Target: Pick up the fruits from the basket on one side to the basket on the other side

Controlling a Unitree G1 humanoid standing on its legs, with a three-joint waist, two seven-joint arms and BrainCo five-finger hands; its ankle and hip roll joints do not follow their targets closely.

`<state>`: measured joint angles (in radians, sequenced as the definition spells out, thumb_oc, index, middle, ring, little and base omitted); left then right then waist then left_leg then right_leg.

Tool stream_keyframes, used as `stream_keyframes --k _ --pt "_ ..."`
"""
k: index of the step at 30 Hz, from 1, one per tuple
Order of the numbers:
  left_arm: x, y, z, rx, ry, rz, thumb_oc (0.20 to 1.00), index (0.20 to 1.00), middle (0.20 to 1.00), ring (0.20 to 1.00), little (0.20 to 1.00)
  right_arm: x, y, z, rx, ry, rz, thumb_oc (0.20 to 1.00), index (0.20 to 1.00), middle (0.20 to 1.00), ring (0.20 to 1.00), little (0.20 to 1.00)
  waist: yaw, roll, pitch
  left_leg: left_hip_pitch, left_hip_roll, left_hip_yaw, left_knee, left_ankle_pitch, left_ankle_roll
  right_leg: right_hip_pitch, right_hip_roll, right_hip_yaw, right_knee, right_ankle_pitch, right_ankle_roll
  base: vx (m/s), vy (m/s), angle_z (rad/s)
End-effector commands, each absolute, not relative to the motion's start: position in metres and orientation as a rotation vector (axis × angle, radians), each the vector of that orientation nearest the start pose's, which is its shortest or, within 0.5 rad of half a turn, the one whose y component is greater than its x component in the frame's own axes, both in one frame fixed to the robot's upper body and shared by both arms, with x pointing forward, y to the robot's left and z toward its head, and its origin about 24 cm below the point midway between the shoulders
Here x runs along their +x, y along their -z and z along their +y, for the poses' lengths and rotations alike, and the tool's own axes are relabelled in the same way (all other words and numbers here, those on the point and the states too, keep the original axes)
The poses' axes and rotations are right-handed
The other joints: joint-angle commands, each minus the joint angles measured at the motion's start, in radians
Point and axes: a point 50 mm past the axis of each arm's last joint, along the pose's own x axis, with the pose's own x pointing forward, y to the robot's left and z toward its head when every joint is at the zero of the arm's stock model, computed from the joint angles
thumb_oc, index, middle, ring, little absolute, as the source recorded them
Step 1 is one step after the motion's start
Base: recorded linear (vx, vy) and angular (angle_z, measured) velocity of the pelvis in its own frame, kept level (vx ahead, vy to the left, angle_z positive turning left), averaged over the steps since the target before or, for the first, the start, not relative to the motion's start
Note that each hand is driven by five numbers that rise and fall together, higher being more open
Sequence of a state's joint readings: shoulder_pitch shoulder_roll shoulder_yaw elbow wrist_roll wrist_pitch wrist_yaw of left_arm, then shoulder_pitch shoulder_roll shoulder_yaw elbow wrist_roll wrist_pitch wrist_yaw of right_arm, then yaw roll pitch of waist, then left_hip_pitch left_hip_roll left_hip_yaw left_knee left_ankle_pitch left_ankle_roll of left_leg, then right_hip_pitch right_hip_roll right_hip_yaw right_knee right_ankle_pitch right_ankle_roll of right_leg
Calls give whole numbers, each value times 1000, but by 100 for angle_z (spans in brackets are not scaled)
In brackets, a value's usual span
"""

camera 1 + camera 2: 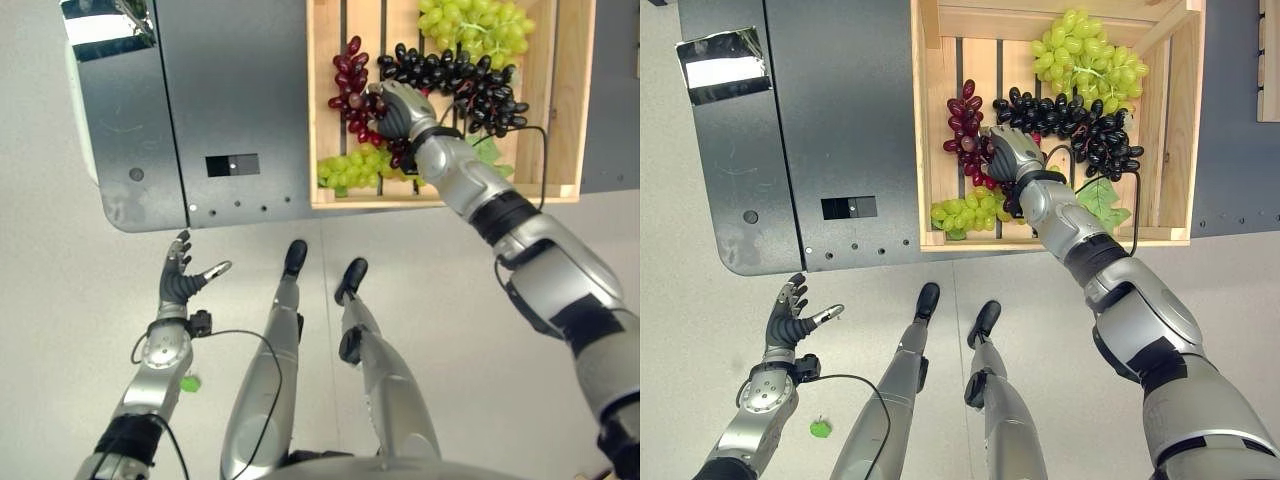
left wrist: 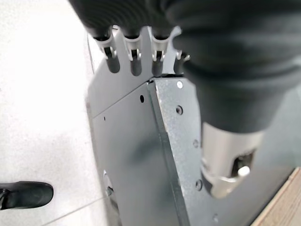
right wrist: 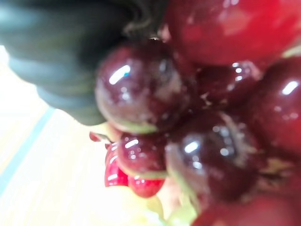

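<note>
Wooden crate on dark table, at 12–1 o'clock in head views. Inside: red grape bunch at crate's 9 o'clock side, long axis running 12-to-6; black grape bunch across middle, axis 9-to-3; green bunch at 1 o'clock corner; second green bunch at 7 o'clock corner. Right hand down in crate, on lower part of red bunch, black bunch just beside at 2 o'clock. Right wrist view: red grapes pressed right up against dark cover, fingers hidden among fruit, so can't tell if closed round bunch or not. Left hand well apart at 7 o'clock, off table edge over floor, fingers straight, thumb out, holding nothing. Edge of 2nd basket visible at top right of right head view. Judgement: right hand far nearer; red bunch directly under it, so next is secure grip near stem end, lift straight up, w/o dragging black bunch along.
</note>
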<state>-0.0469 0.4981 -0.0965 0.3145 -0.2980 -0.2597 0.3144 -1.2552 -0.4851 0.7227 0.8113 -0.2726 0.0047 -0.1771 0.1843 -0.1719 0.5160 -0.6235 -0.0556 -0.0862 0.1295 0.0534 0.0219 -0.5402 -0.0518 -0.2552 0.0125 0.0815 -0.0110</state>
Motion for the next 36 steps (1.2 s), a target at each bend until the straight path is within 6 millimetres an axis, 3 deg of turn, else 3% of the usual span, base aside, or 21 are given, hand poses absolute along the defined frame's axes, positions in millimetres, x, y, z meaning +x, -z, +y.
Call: stream_keyframes --k 1,5,9,13,14,18,29,36 --pt "245 -45 270 240 -331 -70 1000 1000 1000 1000 1000 406 -225 -84 -1195 -215 -464 200 200 200 200 200 9 -22 4 15 5 19 22 -40 -6 -8 -94 6 44 21 100 0 0 0" --pt "244 -44 272 236 -333 -63 1000 1000 1000 1000 1000 400 -234 -85 -1085 -238 -498 200 200 200 200 200 9 -23 4 21 3 19 23 -39 -6 -4 -93 5 46 20 100 0 0 0" --pt "239 -46 280 255 -341 -57 1000 1000 1000 1000 1000 381 -264 -99 -1032 -265 -637 200 200 200 200 200 4 -33 4 57 6 25 18 -38 -9 30 -96 3 45 19 102 -7 0 3" --pt "235 -47 286 272 -338 -51 1000 1000 1000 1000 1000 365 -284 -118 -1038 -273 -708 200 200 200 200 200 2 -42 4 81 6 27 19 -41 -11 58 -99 0 43 19 105 0 0 0" --pt "232 -46 290 283 -336 -41 1000 1000 1000 1000 1000 353 -296 -130 -1068 -274 -758 200 200 200 200 200 0 -48 4 100 5 29 22 -45 -13 79 -100 -1 43 19 106 0 0 0" --pt "226 -46 295 314 -322 -28 1000 1000 1000 1000 1000 333 -308 -150 -1122 -279 -796 200 200 200 200 200 1 -59 4 138 4 37 29 -53 -15 122 -101 -3 42 19 110 0 0 0" --pt "216 -44 295 318 -212 10 1000 1000 1000 1000 1000 308 -312 -174 -1260 -318 -778 200 200 200 200 200 6 -56 -42 225 4 45 9 -56 -19 209 -104 -10 27 22 121 0 0 0" --pt "211 -42 277 149 29 63 1000 1000 1000 1000 1000 304 -308 -180 -1303 -358 -732 200 200 200 200 200 0 -33 -96 275 2 33 -30 -35 -22 254 -110 -29 19 19 128 9 7 3"
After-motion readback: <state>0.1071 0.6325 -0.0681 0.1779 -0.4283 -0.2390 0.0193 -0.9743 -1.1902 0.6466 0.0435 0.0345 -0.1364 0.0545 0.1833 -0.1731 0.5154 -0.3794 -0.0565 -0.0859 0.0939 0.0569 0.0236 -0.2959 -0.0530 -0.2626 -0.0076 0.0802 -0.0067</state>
